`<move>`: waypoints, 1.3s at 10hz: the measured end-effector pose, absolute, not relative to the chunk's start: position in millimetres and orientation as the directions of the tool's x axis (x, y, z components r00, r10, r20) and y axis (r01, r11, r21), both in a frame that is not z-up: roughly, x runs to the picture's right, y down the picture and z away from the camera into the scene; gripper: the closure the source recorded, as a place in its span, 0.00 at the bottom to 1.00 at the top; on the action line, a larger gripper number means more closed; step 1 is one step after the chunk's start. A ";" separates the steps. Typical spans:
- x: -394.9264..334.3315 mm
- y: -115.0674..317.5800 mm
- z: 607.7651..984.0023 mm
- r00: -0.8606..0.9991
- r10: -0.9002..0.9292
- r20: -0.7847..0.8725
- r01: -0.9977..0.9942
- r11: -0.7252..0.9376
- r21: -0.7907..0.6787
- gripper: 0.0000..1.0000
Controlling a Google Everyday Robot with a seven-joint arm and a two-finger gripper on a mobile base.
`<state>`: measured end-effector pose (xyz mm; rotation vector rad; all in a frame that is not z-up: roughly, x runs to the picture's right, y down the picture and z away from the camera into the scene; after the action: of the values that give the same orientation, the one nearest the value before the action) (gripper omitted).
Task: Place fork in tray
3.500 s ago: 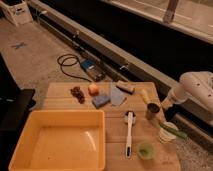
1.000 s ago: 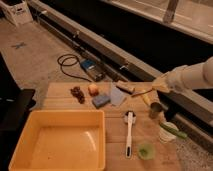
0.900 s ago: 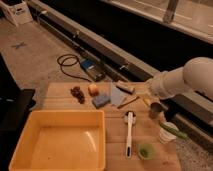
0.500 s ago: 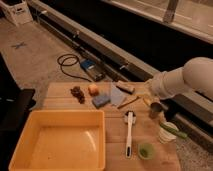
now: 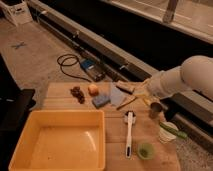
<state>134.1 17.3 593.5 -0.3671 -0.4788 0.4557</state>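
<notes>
The fork (image 5: 126, 103) is a thin, light tan stick. It hangs slanted from my gripper, above the back middle of the wooden table, just right of a blue-grey packet (image 5: 117, 94). My gripper (image 5: 134, 91) is at the end of the white arm that reaches in from the right. It is right over the fork's upper right end, and it holds the fork. The tray (image 5: 65, 114) is the big yellow tub at the front left, and nothing shows inside it.
A white brush (image 5: 129, 132) lies right of the tray. A blue sponge (image 5: 101, 100), an orange fruit (image 5: 93, 89) and a dark brown lump (image 5: 76, 92) sit behind the tray. A dark cup (image 5: 155, 110), a white cup with a green-handled utensil (image 5: 170, 131) and a small green cup (image 5: 145, 150) stand at the right.
Since 3.5 s ago the arm has risen and swung left from the dark cup with the fork to the back middle. Over the last half second it has moved a little.
</notes>
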 end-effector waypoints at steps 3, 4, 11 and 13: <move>63.8 24.9 585.2 0.793 0.415 0.445 -0.198 0.868 -0.456 1.00; 38.2 29.2 582.7 0.788 0.390 0.476 -0.153 0.873 -0.463 1.00; -126.5 80.7 561.2 0.697 0.248 0.673 0.181 0.847 -0.500 1.00; -128.3 81.6 560.9 0.696 0.246 0.674 0.184 0.846 -0.500 1.00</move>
<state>-128.3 81.6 560.9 -0.5773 -0.8115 0.0368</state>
